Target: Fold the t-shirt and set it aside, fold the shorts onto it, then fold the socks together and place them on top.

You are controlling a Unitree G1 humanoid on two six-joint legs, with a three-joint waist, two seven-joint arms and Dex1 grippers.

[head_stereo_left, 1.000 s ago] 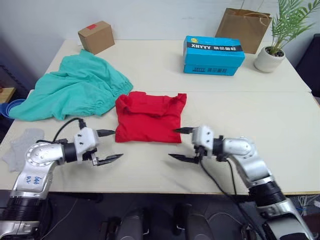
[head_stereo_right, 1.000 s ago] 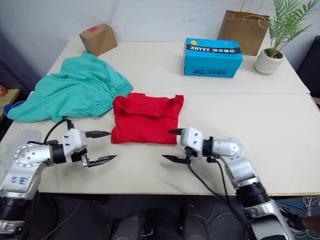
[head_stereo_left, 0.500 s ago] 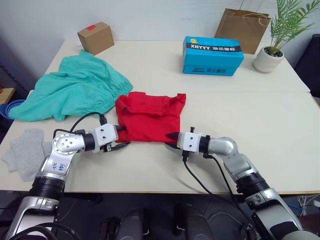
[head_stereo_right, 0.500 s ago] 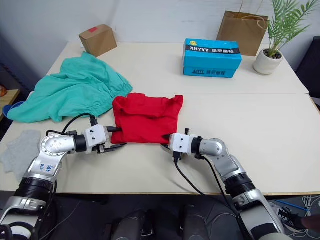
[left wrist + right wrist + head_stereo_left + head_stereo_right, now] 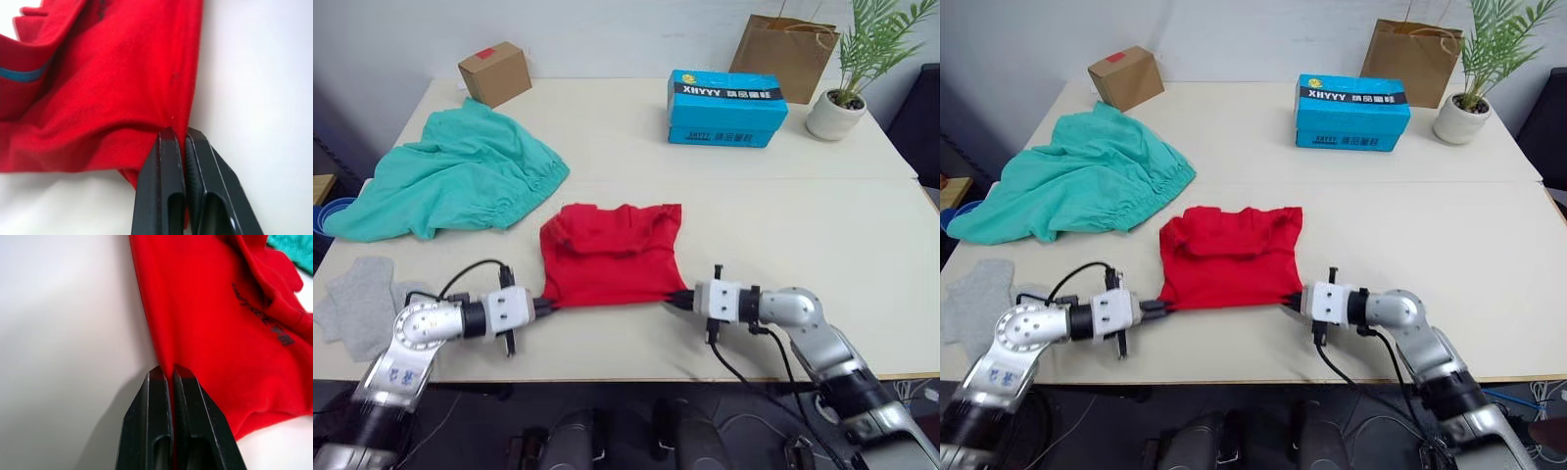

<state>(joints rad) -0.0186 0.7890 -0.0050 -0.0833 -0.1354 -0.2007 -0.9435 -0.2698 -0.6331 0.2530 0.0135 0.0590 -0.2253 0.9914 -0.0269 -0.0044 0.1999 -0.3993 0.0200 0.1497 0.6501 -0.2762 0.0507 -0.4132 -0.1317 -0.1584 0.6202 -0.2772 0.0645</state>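
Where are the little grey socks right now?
The socks lie at the table's near left corner, beside the left arm and just in front of the teal shorts.

Silver-grey jointed arms carry white wrist blocks, looping black cables and tapered black jaws.

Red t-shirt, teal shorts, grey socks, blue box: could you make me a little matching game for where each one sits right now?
Things:
1. t-shirt
2. shorts
3. socks
4. blue box

Places:
A. far side of the table, beside a paper bag
B. near edge, pinched at both near corners by the end effectors
C. left near corner, untouched
D. spread out on the left, beyond the socks

Pairs: 1-B, 2-D, 3-C, 4-A
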